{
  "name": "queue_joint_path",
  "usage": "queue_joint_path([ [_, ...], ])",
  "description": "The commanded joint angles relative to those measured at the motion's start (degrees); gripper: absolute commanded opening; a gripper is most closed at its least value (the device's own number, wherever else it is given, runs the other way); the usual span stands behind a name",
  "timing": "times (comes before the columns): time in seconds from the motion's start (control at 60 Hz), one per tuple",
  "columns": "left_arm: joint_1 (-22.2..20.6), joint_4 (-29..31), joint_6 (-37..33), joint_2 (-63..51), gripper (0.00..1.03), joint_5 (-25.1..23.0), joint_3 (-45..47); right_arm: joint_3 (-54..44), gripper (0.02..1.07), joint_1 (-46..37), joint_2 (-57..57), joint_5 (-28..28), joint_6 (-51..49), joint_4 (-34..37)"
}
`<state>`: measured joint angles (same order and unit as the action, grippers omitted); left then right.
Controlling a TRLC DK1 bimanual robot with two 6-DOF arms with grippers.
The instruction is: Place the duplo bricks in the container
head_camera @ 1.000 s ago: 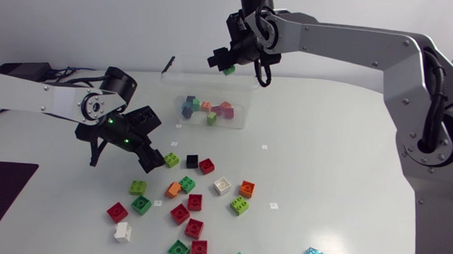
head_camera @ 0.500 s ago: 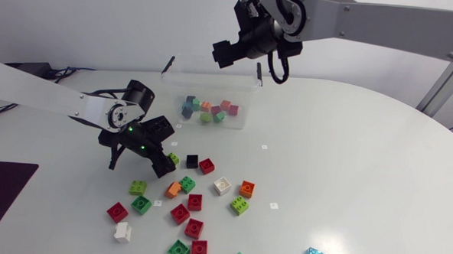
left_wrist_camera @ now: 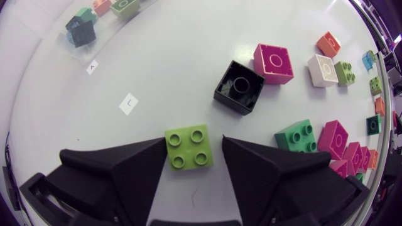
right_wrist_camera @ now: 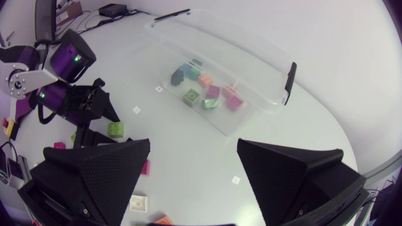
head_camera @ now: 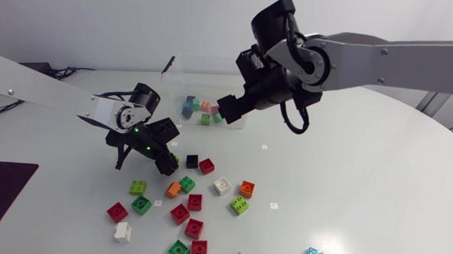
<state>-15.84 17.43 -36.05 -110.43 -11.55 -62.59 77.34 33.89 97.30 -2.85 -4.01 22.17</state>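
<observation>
The clear plastic container (head_camera: 184, 85) stands at the back of the table with several coloured bricks in it; the right wrist view shows it ahead of my right gripper, the container (right_wrist_camera: 251, 94) having black handles. My right gripper (head_camera: 229, 108) (right_wrist_camera: 191, 147) hangs open and empty just in front of the container's right end. My left gripper (head_camera: 166, 161) (left_wrist_camera: 193, 141) is down on the table, its fingers on either side of a light green brick (left_wrist_camera: 188, 145) (right_wrist_camera: 115, 129), not yet closed on it. Loose duplo bricks lie scattered in front of it.
A black brick (head_camera: 192, 161) (left_wrist_camera: 239, 86) and a red brick (head_camera: 206, 166) lie just ahead of the left gripper. White (head_camera: 222, 186), orange (head_camera: 246, 189), green and red bricks spread toward the front edge. A dark mat (head_camera: 1, 194) lies at the left.
My right gripper let its green brick go into the container, opened, and moved right and down. My left gripper slid onto the light green brick and began closing around it.
</observation>
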Motion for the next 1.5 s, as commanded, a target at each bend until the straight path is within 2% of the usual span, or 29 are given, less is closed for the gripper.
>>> queue_joint_path([
  [0.0, -0.16, -0.03, -0.16, -1.80, 0.23, -0.31, -1.40, -3.25, 1.02, 1.62, -1.23, -0.22, 1.55, -0.64],
  [0.05, -0.07, 0.15, -0.16, -1.54, 0.21, -0.40, -1.31, -4.57, 1.02, 2.50, -0.88, -0.22, 1.81, -1.43],
  [0.317, 0.19, 4.72, -0.42, 3.73, 0.20, -0.67, -0.52, -6.59, 1.02, 5.66, 4.48, 0.04, 3.92, -3.01],
  [0.633, 1.95, 7.88, -0.25, 11.56, 0.20, -1.81, -0.96, -0.35, 1.02, 6.80, 15.56, 1.36, 5.77, 0.50],
  [0.717, 2.65, 8.67, -0.07, 13.58, 0.20, -2.86, -1.75, 1.58, 0.99, 7.16, 17.49, 1.62, 5.77, 1.64],
  [1.117, 5.11, 12.36, 3.80, 19.20, 0.20, -8.22, -10.63, 8.88, 0.99, 7.77, 24.70, 4.17, 5.86, 7.53],
  [1.3, 5.20, 12.54, 6.17, 18.50, 0.20, -10.16, -16.16, 10.99, 0.92, 7.95, 27.07, 4.61, 5.24, 8.59],
  [1.483, 5.82, 12.63, 7.66, 16.30, 0.20, -11.04, -20.91, 13.01, 0.73, 8.03, 28.39, 4.70, 4.80, 9.38],
])
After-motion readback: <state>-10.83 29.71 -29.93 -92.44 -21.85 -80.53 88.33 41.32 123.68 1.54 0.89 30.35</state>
